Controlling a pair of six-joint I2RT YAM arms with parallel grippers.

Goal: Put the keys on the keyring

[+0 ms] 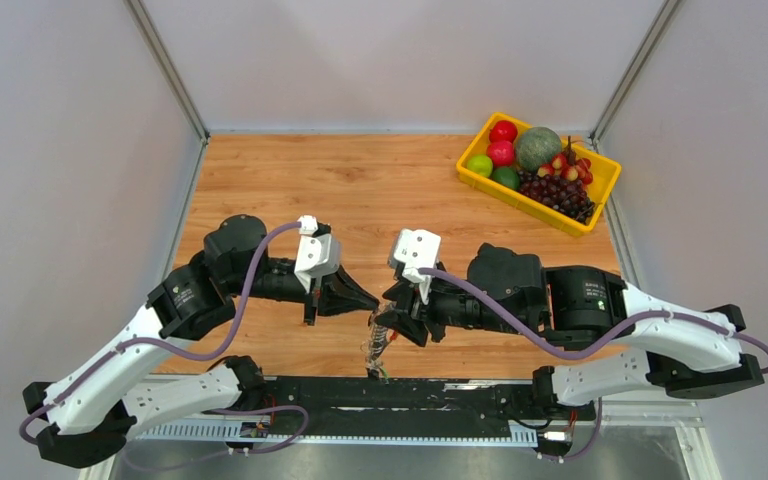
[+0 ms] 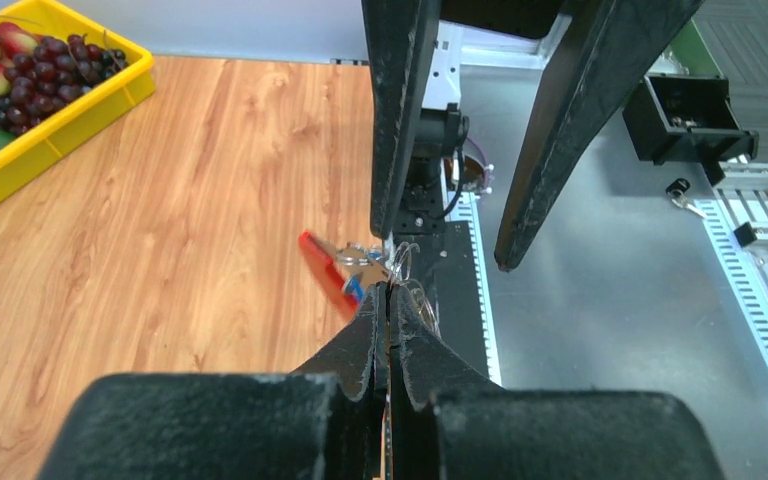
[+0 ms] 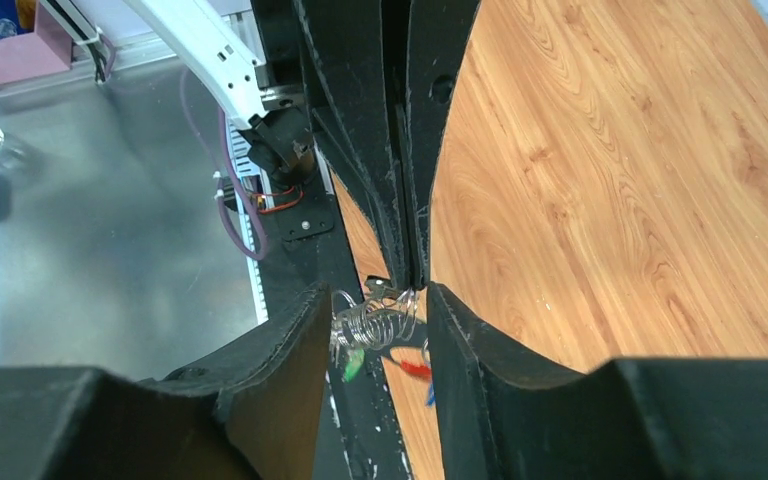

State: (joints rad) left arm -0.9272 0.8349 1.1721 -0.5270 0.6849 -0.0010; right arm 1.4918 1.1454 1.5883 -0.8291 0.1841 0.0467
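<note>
Surface: a glossy wood-grain table (image 1: 380, 190), with a grey metal deck (image 2: 610, 300) along its near edge.
Room: plain pale walls (image 1: 400, 60) with slim metal corner posts.
Tray: a yellow plastic tray (image 1: 479, 140) at the far right corner, holding fruit.
Left gripper (image 2: 385, 300): the black, rough-edged fingers are pinched tight on the keyring (image 2: 322, 265), above the table's near edge.
Keyring: thin wire loops beside a bright red curved piece.
Keys (image 3: 352, 368): small, with green and blue heads, dangling from the loops.
Right gripper (image 3: 378, 305): the jaws are apart and straddle the wire loops.
Writing: a small label on the right arm cannot be read.
</note>
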